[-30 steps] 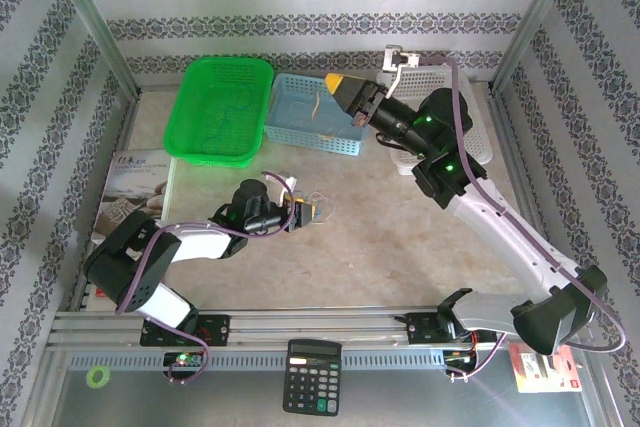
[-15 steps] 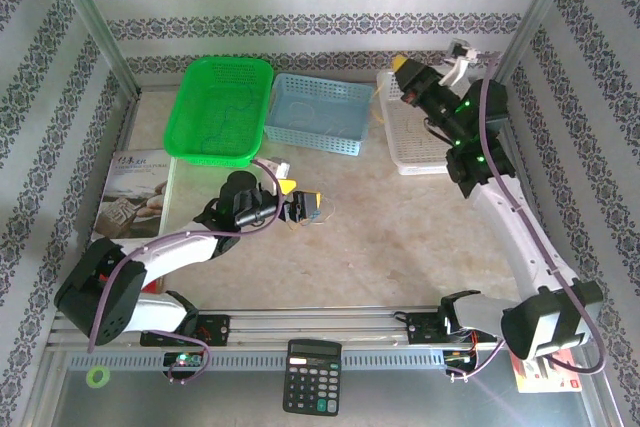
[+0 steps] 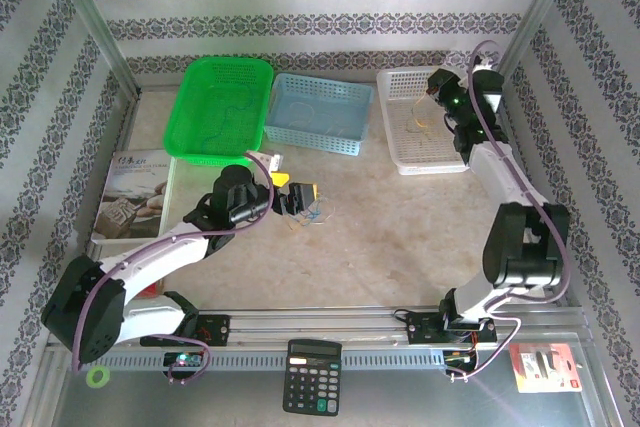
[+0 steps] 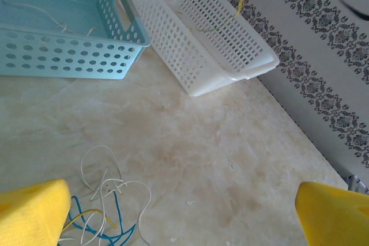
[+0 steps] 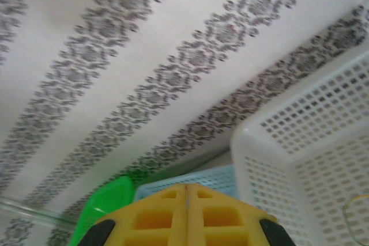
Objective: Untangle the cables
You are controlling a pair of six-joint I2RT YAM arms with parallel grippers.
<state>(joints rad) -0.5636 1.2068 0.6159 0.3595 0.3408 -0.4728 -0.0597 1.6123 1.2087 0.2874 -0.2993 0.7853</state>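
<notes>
**Tangle lies on the table under a wide-open left gripper; right gripper shut over the white basket**

The cables (image 4: 101, 214) lie in a small loose heap of blue, whitish and yellow-orange loops on the beige table (image 3: 400, 237), left of centre and in front of the baskets. In the left wrist view they sit low in the frame, just beside the left yellow pad. The left gripper (image 4: 184, 223) stands spread wide above them with nothing between its pads; from above it (image 3: 297, 197) hovers right at the heap.

Single wires lie apart from the tangle. A whitish one is in the blue basket (image 4: 63, 56), a blue one in the green basket (image 3: 180, 117), and a yellow one (image 4: 228, 20) in the white basket (image 3: 430, 167).

The right gripper (image 5: 185, 211) is at the far end of the white basket, its yellow pads pressed together. The yellow wire rises toward it, but I cannot tell whether it is pinched there.

A calculator (image 3: 312, 377) rests at the near edge, and a booklet (image 3: 130, 197) lies at the left.
</notes>
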